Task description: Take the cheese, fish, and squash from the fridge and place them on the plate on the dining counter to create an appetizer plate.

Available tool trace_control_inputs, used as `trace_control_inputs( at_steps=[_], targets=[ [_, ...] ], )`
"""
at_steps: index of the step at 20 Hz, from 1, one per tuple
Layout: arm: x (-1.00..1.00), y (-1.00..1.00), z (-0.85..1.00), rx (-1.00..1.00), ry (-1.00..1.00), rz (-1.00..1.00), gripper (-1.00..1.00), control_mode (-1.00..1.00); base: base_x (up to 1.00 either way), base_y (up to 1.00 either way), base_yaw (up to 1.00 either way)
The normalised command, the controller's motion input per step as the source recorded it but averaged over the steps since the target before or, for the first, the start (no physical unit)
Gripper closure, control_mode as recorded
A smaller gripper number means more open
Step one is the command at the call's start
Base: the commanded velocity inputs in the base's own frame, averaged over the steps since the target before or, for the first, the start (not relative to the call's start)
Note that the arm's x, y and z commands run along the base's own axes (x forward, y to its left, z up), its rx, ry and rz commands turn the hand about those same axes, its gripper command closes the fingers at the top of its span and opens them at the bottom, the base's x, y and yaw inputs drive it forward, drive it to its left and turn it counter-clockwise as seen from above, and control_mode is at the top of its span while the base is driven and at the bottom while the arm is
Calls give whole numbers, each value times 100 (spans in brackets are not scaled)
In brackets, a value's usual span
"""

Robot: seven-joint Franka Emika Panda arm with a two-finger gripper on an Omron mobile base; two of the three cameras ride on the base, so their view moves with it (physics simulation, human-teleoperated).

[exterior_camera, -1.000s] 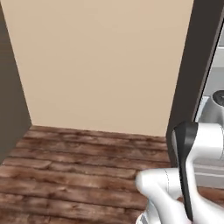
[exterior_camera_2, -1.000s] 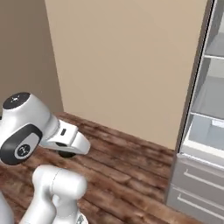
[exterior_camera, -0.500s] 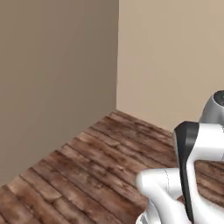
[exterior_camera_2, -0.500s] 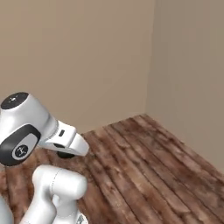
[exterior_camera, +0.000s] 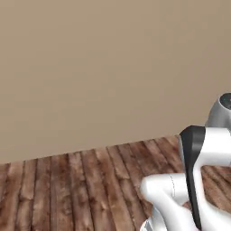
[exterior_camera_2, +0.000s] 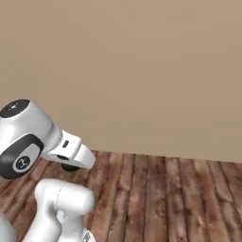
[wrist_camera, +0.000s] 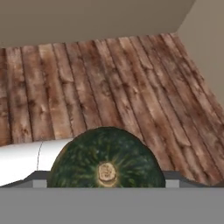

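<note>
The squash, a dark green ball with a pale stem scar, sits right at the bottom of the hand view, held above the wooden floor. My gripper is shut on the squash with its jaws spread wide; the squash hides the finger tips. In both base views the arm is folded close over the base. The cheese, fish, fridge, plate and dining counter are out of view.
A plain beige wall stands ahead across both base views, with brown wooden floor planks in front of it. In the hand view a wall corner shows at the upper right.
The whole picture has swung in both base views: the fridge edge and then the wall corner have slid out, leaving a flat wall. The arm keeps the same folded pose.
</note>
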Motion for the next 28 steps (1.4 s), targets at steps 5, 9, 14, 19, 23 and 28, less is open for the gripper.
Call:
trace_control_inputs(
  at_steps=[5, 9, 14, 19, 23, 28],
  targets=[
    [0, 0, 0, 0, 0, 0, 100, 100, 81, -8, 83],
    [0, 0, 0, 0, 0, 0, 100, 100, 100, -42, 72],
    [0, 0, 0, 0, 0, 0, 100, 100, 100, -47, 67],
    [0, 0, 0, 0, 0, 0, 100, 100, 100, -38, 67],
    [0, 0, 0, 0, 0, 0, 100, 100, 100, -23, 74],
    [0, 0, 0, 0, 0, 0, 100, 100, 100, -11, 78]
  ],
)
